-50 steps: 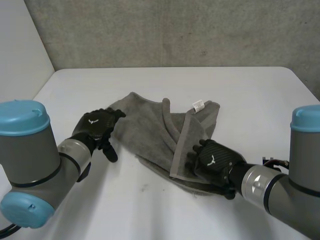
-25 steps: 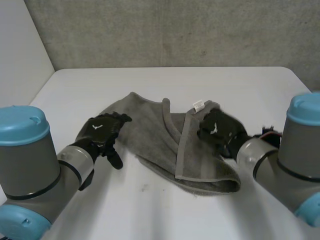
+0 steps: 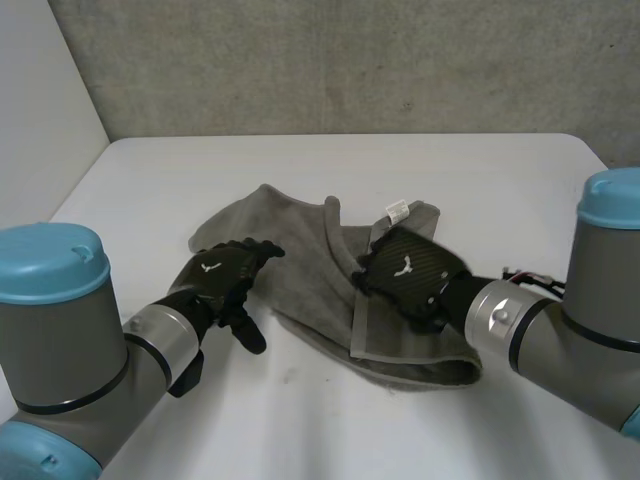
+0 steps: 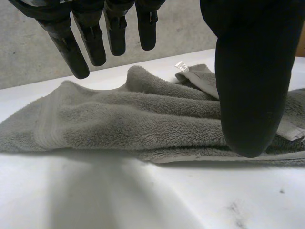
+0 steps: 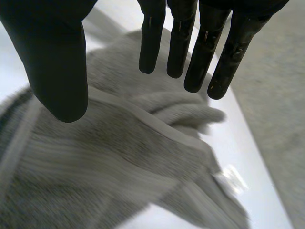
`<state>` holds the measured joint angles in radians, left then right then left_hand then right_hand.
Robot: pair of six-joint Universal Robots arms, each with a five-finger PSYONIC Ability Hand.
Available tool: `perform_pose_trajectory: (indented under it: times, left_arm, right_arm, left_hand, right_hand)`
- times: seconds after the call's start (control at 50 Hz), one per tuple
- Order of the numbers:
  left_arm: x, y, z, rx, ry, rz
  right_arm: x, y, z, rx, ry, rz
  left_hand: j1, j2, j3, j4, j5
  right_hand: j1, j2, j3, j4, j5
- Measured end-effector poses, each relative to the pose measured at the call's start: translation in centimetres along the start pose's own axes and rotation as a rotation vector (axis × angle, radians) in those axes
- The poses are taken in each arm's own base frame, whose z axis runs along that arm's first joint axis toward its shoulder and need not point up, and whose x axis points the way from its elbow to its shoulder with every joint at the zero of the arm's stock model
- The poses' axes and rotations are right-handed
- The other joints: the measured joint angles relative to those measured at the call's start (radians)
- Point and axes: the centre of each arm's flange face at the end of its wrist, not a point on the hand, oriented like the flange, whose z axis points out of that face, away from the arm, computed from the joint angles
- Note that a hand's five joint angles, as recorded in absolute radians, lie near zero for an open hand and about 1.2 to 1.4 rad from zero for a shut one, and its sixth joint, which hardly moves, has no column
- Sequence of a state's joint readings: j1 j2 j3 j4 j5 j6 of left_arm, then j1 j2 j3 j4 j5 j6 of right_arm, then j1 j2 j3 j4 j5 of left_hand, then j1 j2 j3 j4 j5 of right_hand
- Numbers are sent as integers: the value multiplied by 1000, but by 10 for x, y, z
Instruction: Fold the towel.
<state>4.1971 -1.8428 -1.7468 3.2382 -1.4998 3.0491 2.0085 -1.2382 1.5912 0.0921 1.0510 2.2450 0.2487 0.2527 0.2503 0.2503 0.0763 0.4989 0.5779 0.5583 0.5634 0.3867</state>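
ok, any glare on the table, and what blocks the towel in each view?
Head view: white table evenly lit, no glare; right hand covers part of the towel. Left wrist view: left hand's thumb hides part of the towel. Right wrist view: right hand's thumb and fingers hang in front of the towel.

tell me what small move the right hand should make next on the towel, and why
Probably lower the right hand onto the hemmed flap under it and pinch that edge. Its fingers are straight and hold nothing, with the towel lying rumpled and only partly folded beneath. The left hand, also open, hovers at the towel's other side.
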Motion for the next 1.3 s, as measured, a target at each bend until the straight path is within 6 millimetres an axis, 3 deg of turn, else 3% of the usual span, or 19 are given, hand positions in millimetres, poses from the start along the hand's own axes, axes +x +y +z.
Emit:
perform_pose_trajectory:
  times: [0.2,0.32,0.38,0.42,0.56,0.6,0.62,0.66,0.68,0.7,0.82,0.86,0.98,1.18,1.3]
  left_arm:
    - [-4,2,0,-9,-11,-4]
    - [-5,3,-1,-14,-13,-6]
    - [-5,4,0,-14,-13,-6]
    - [-5,3,0,-14,-12,-6]
    - [-4,2,0,-9,-8,-3]
    - [-4,1,0,-5,-6,-2]
    - [-4,1,0,-5,-6,-2]
    - [-3,0,1,2,-4,-1]
    - [-3,0,1,2,-4,-1]
    - [-3,-2,2,8,-1,-1]
    - [-1,-4,5,17,4,-6]
    - [1,-4,8,19,11,-18]
    - [11,-2,18,18,40,-108]
    - [35,0,35,7,112,-263]
    - [53,8,34,-23,161,-297]
  right_arm:
    - [-31,11,29,10,-151,7]
    - [-38,19,42,-9,-166,-59]
    - [-36,21,45,-21,-152,-104]
    - [-32,20,47,-25,-133,-136]
    - [-1,-8,45,40,1,-161]
    - [17,-27,39,94,71,-125]
    - [17,-27,39,94,71,-125]
    - [41,-54,26,178,159,-50]
    - [41,-54,26,178,159,-50]
    - [60,-77,12,251,221,21]
    - [88,-105,-9,336,325,125]
    - [109,-120,-26,368,434,189]
    - [128,-132,-45,361,593,240]
    - [135,-143,-71,351,713,252]
    - [139,-149,-84,362,762,252]
  left_hand:
    - [-2,-8,-5,-5,-7]
    - [-5,-15,-12,-14,-15]
    - [-8,-18,-12,-16,-17]
    - [-8,-18,-14,-16,-17]
    - [-8,-19,-14,-17,-18]
    - [-8,-19,-14,-17,-18]
    - [-8,-19,-14,-17,-18]
    - [-8,-19,-14,-17,-18]
    - [-8,-19,-14,-17,-18]
    - [-8,-19,-14,-17,-18]
    - [-8,-19,-14,-17,-18]
    - [-8,-19,-14,-17,-18]
    - [-15,-28,-23,-25,-25]
    - [-19,-28,-23,-25,-25]
    - [2,-1,0,1,2]
  right_hand:
    - [0,0,0,0,0]
    - [49,58,74,69,67]
    - [148,176,201,195,180]
    - [404,503,509,509,468]
    - [476,592,616,626,582]
    - [476,592,616,626,583]
    - [476,592,616,626,583]
    - [476,592,617,626,585]
    - [476,592,617,626,585]
    - [476,592,625,626,587]
    - [476,592,625,627,587]
    - [476,592,625,629,588]
    - [476,592,625,629,589]
    - [476,592,630,629,589]
    - [476,592,630,629,589]
